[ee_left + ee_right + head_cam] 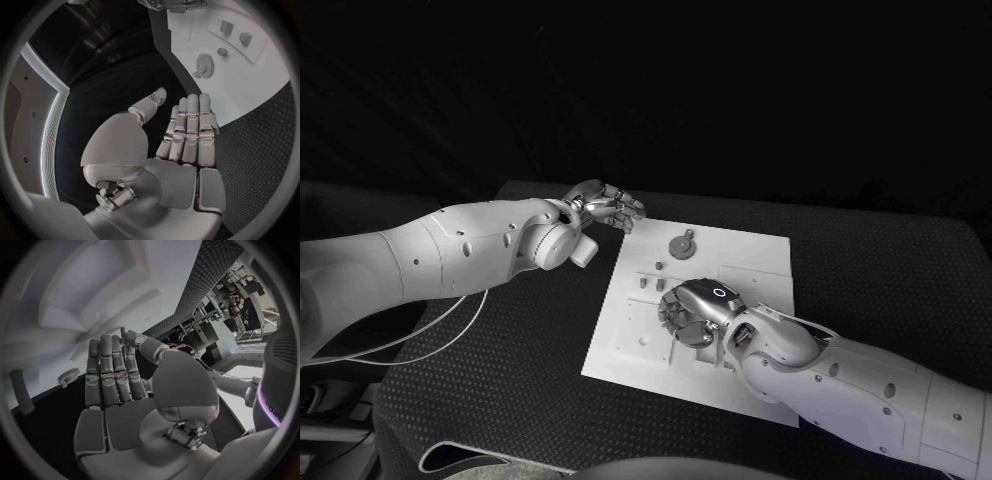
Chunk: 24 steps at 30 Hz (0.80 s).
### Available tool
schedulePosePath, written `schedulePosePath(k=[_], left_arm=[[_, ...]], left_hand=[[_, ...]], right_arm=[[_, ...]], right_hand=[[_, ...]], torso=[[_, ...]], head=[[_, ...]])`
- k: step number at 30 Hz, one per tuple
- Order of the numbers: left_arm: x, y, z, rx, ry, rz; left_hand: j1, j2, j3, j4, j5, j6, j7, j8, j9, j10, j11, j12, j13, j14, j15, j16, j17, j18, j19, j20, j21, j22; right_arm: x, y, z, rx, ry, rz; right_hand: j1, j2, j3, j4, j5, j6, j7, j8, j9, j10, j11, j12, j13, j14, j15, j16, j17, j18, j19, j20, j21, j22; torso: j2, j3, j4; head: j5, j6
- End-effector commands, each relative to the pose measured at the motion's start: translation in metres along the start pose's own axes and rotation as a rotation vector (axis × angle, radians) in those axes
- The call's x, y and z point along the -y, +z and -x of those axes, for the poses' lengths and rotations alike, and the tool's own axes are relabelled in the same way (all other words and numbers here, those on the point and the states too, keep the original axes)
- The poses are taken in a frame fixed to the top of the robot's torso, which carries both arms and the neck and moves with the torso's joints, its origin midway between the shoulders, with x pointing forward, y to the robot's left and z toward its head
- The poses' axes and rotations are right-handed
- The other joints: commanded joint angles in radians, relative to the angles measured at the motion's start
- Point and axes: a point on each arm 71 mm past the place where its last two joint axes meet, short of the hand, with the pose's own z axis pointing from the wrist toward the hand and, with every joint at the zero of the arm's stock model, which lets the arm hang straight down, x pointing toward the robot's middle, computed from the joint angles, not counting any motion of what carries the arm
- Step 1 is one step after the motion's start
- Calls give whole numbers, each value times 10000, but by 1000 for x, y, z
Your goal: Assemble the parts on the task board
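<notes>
Both hands hover empty by the task board [733, 255], their fingers straight and held side by side.

The white task board lies in the middle of the black surface [516, 340]. The right hand [697, 310] is over the near part of the board, fingers extended with nothing between them in the right wrist view [115, 375]. The left hand [606, 208] sits off the board's far left corner, above the surface; in the left wrist view [187, 135] its fingers are flat and its thumb stands apart, holding nothing. A round gear-like part [684, 245] lies on the far part of the board, between the two hands and touching neither. Small parts [651, 283] lie on the board just beside the right hand; what sits under that hand is probably more parts, but it is hidden.
</notes>
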Motion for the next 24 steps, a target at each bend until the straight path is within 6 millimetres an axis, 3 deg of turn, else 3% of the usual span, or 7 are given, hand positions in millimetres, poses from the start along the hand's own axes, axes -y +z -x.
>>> schedulePosePath(k=[1,24], left_arm=[[2,0,-2,-98,11,-148],[3,1,-2,-109,12,-145]], left_hand=[[94,-21,1,11,47,-75,-6,2,-10,-93,15,16,-10,39,65,-63,18,160,41,-2,-62,-14],[92,-19,0,15,47,-88,0,7,-11,-105,21,16,-14,42,66,-77,31,159,41,0,-61,-18]], right_arm=[[1,0,-1,-79,108,55],[-1,2,-3,-256,132,75]], right_hand=[[-7,85,66,12,36,16,8,-55,14,129,-77,43,-5,57,17,-1,-17,56,53,-28,7,202],[-18,100,63,12,35,8,14,-69,23,120,-72,42,-17,49,23,-8,-28,56,42,-24,-4,201]], torso=[[-1,-3,-3],[0,3,-2]], head=[[6,-6],[67,-85]])
